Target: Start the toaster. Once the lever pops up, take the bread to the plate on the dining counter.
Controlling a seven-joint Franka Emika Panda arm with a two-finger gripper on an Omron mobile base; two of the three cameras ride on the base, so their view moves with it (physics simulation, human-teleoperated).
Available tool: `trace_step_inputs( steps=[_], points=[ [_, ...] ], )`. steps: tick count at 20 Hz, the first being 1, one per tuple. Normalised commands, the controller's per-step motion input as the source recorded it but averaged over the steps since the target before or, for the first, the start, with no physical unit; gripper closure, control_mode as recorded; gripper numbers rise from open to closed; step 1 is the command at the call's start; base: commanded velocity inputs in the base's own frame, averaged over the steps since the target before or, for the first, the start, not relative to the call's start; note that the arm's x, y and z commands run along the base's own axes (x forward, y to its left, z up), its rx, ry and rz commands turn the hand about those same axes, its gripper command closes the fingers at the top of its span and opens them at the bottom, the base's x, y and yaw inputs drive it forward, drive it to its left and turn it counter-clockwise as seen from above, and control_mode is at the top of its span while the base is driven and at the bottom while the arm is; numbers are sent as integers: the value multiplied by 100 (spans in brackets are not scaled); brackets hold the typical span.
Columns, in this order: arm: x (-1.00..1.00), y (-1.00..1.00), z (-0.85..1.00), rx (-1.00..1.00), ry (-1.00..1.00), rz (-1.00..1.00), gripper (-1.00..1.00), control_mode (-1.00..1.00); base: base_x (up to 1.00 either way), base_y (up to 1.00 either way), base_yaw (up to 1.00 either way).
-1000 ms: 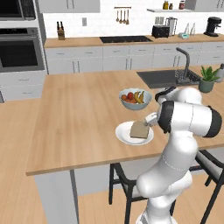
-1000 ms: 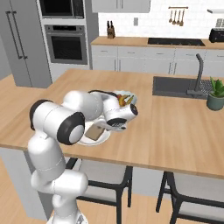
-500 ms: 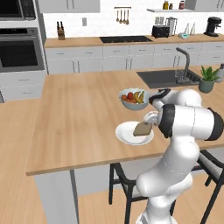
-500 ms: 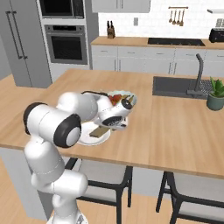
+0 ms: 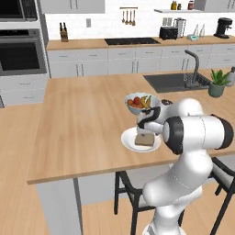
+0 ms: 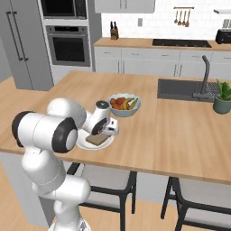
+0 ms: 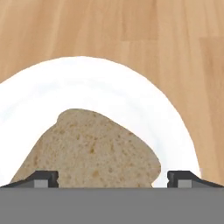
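Observation:
The bread (image 5: 145, 140) (image 6: 97, 140) lies flat on the white plate (image 5: 126, 137) (image 6: 85, 145), near the front edge of the dining counter (image 5: 78, 119) (image 6: 180, 135). My gripper (image 5: 147, 131) (image 6: 102, 132) hovers just above the slice, open, with nothing between its fingers. In the hand view the bread (image 7: 92, 153) rests on the plate (image 7: 109, 87), and the gripper (image 7: 113, 179) has its two tips set wide apart on either side of the slice, not touching it. The black toaster (image 5: 168, 32) (image 6: 224, 36) stands far off on the back worktop.
A bowl of fruit (image 5: 141, 103) (image 6: 123, 103) stands just behind the plate. Sink and faucet (image 5: 193, 69) (image 6: 204, 76) and a potted plant (image 5: 218, 82) (image 6: 222, 95) are to the right. Dark stools (image 5: 128, 193) (image 6: 108, 185) stand under the counter's front edge.
The jaws have opened and let go of the bread, which now lies flat on the plate instead of tilted in the grip. The hand has stayed over the plate.

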Motion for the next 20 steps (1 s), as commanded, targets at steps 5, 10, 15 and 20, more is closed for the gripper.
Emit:
trace_step_inputs(
  steps=[5, 10, 15, 20],
  points=[
    [0, 20, 19, -11, 1, -21, -100, -100, 0, 0, 0],
    [-21, -1, 81, -2, 0, -33, -100, -100, 0, 0, 0],
    [-27, -1, 100, 1, 0, -27, -100, -100, 0, 0, 0],
    [-70, -10, 100, 16, 7, -14, -100, -100, 0, 0, 0]
  ],
)
